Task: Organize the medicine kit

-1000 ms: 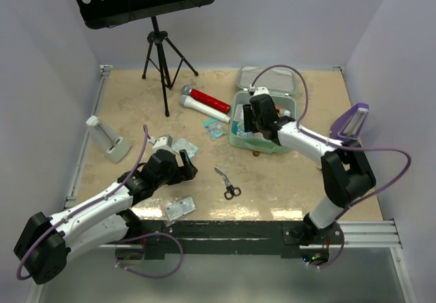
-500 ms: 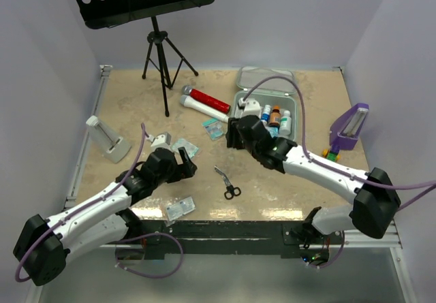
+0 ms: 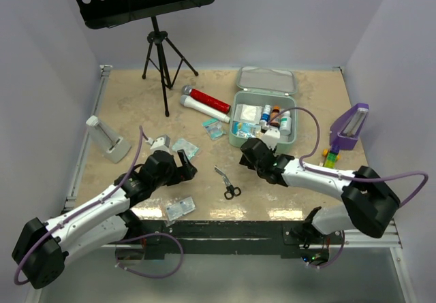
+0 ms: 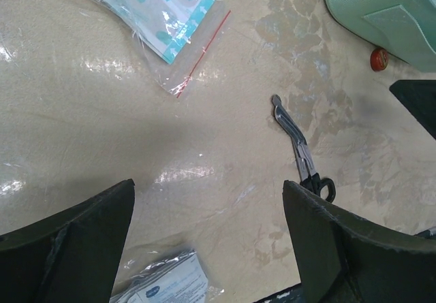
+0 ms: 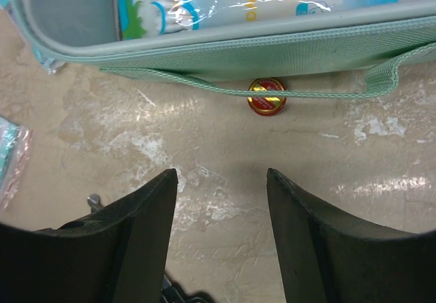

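Medicine kit (image 5: 272, 51) lies just beyond the spread, empty right fingers (image 5: 129, 242), well apart from the spread, empty left fingers (image 4: 68, 242).

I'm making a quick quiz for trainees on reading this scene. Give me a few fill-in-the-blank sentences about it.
1. The small round tin under the strap of the medicine kit is mostly ___ in colour.
2. A pair of ___ lies between the left gripper and the right gripper.
3. Both grippers hold nothing, and their jaws stand ___.

Missing words: red; scissors; open
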`<state>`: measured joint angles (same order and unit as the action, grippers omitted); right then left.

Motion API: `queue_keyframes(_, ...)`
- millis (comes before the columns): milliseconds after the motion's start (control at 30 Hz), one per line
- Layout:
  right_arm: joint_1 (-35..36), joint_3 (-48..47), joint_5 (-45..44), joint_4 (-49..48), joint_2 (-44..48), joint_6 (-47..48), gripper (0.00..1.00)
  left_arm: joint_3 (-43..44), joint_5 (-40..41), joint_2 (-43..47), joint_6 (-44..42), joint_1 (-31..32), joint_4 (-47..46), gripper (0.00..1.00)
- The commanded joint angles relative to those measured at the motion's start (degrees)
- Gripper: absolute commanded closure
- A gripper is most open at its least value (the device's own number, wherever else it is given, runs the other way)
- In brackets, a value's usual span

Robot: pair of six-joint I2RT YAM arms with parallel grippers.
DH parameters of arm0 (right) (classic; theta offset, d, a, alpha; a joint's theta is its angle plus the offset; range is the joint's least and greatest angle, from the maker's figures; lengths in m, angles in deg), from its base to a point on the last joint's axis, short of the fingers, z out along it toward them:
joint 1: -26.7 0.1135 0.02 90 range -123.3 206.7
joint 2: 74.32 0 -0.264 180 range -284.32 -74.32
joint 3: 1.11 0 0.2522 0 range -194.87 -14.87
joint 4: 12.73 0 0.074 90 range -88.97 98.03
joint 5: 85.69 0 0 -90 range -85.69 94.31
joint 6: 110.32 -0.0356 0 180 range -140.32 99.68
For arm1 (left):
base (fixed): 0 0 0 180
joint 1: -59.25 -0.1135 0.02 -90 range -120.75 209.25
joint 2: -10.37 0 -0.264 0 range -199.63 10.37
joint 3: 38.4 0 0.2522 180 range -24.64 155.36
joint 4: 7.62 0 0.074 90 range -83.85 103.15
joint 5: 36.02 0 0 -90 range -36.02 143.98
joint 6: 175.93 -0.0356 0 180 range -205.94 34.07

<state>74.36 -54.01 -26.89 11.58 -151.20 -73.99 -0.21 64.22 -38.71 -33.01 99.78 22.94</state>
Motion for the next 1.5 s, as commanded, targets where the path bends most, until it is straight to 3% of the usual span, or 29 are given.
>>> queue_keyframes(0, -0.3, 1.4, -4.9, -3.9, -3.0, -5.6, 0.39, -0.3, -1.0, 0.9, 0.6, -0.2, -1.9, 0.06)
queue_keyframes(400, -7.8, 0.4, -2.9, -7.5, -8.0, -3.0, 0.37, -0.6, -1.0, 0.9, -0.1, -0.3, -2.1, 0.06)
queue_keyframes(867, -9.2, -4.5, -1.8, -8.1, -15.6, 0.5, 0.36, -1.0, -1.0, 0.3, -0.8, -0.3, -2.4, 0.06)
queue_keyframes(1233, -9.2, -11.7, 0.4, 0.6, -23.6, 4.2, 0.44, -0.9, -1.6, 0.9, -0.6, -0.3, -1.9, 0.06)
queue_keyframes(1467, -9.2, -12.5, 1.2, 4.6, -23.5, 5.1, 0.45, -1.5, -1.9, 1.5, -0.6, -0.3, -2.6, 0.06)
